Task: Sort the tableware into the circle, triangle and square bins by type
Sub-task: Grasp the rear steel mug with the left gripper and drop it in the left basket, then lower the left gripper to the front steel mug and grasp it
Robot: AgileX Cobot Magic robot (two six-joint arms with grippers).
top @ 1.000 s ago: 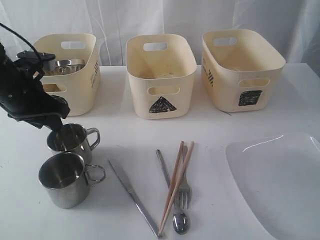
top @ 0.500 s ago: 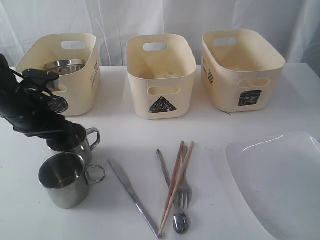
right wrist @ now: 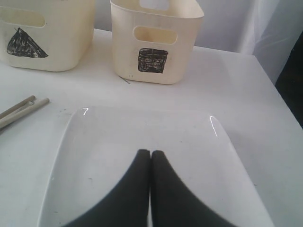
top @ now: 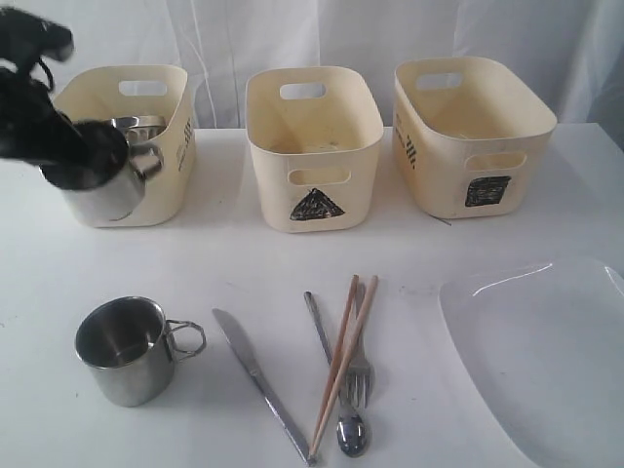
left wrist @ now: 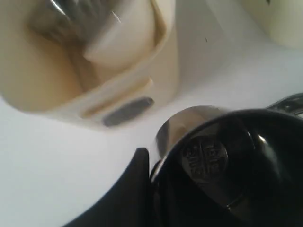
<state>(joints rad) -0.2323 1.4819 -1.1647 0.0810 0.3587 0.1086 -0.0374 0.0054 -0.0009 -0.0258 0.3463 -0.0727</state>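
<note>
The left gripper (top: 86, 161) had its jaws clamped on a steel mug (top: 105, 198), though the blur kept me from seeing just how the fingers sat on the rim. The mug hung clear of the table (top: 244, 253), tilted a little, right in front of the left-hand bin (top: 168, 161). A steel bowl (top: 136, 127) lay inside that bin, just behind the raised cup. The right gripper (right wrist: 150, 153) had its jaws pressed together with nothing between them, poised above the large white plate (right wrist: 142, 132) on the right side of the table. Beyond the plate stood the square-marked bin (right wrist: 156, 33), and next to it, in the middle of the row, the triangle-marked bin (top: 312, 146). Near the front stood the second mug (top: 122, 349), upright, its handle turned toward the knife (top: 258, 378) just beside it. Further right the chopsticks (top: 343, 351) lay across the fork (top: 360, 382) and the spoon (top: 352, 435), one cluster between knife and plate.
</note>
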